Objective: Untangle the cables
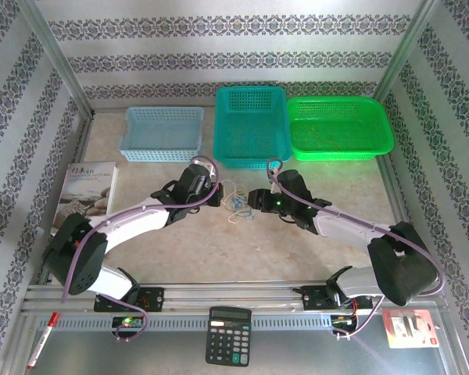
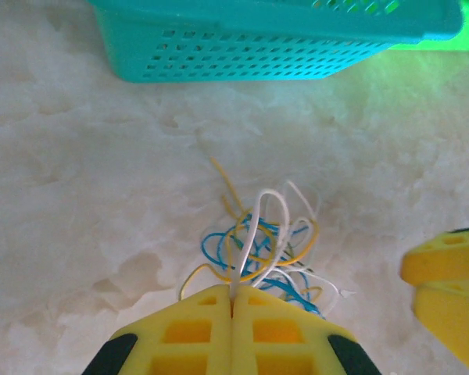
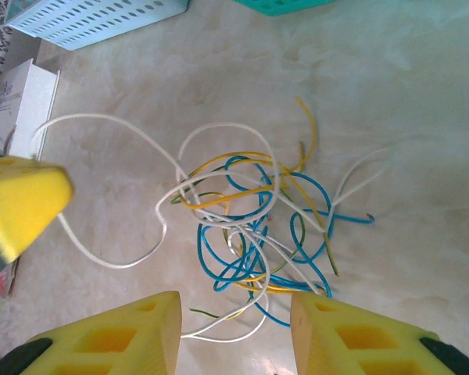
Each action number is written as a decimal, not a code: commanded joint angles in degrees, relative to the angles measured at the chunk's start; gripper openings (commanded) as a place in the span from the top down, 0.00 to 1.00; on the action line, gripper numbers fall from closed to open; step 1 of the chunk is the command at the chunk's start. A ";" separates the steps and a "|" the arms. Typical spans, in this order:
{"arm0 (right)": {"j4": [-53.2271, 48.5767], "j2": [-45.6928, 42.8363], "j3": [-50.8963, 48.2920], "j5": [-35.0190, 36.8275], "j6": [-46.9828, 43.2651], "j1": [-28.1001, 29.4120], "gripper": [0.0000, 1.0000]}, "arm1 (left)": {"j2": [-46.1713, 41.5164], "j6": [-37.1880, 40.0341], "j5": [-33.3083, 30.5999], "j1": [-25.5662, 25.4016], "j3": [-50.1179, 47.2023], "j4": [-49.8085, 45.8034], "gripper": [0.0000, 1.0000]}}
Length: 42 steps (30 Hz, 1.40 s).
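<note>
Cables, thin loops of blue, white and yellow-orange wire, we see knotted on the pale marbled surface near a teal perforated basket, left gripper pinched onto a white strand, right gripper partly open beside them.

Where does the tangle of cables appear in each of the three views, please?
Top external: the cables mid-table, just in front of the teal basket.
Left wrist: the cables lower centre, just beyond the shut left gripper.
Right wrist: the cables at centre, beyond the open right gripper.
Shared landmark: the teal basket, along the top edge in both wrist views.
</note>
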 commanded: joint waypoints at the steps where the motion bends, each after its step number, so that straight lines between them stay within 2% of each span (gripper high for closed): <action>1: 0.65 0.96 2.15 -0.78 -1.02 0.76 0.58 | -4.06 -2.25 -1.64 -0.27 -2.63 3.24 1.00; 10: 0.28 1.23 2.81 -0.43 -1.21 0.86 0.54 | -12.37 -2.88 -1.08 0.41 -3.95 6.08 1.00; 22: 0.52 3.75 2.26 0.18 -2.15 1.63 0.53 | -11.81 -3.47 -2.19 0.83 -4.04 6.43 1.00; 30: 1.12 6.60 2.90 -0.72 -2.61 4.17 0.53 | -12.45 -3.23 -2.98 1.50 -3.59 4.93 1.00; 42: -7.07 9.40 5.75 13.91 -6.63 12.08 0.47 | -10.71 -4.09 -4.51 2.15 -4.09 3.25 1.00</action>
